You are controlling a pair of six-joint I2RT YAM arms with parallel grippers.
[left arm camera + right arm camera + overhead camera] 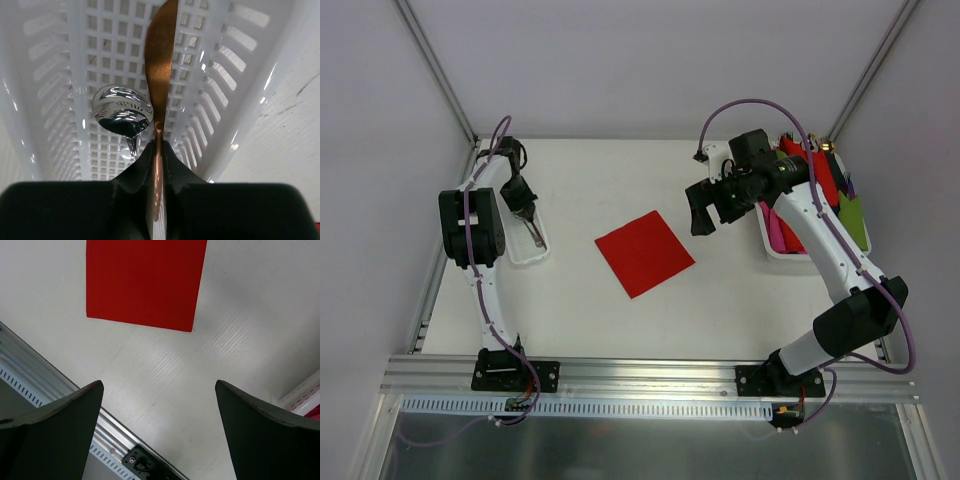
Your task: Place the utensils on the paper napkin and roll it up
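The red paper napkin (644, 252) lies flat mid-table; it also shows in the right wrist view (145, 282). My left gripper (527, 214) is inside the white slotted basket (520, 254) at the left. It is shut (159, 150) on a slim metal utensil (160, 60) held flat, which looks coppery in the reflections. A shiny spoon (121, 111) lies in the basket (55, 100) just left of it. My right gripper (703, 218) is open and empty, hovering right of the napkin; its fingers (65, 415) are wide apart.
A white tray (772, 246) at the back right holds red, pink and green rolled bundles (823, 180). An aluminium rail (650, 372) runs along the near table edge and shows in the right wrist view (60, 390).
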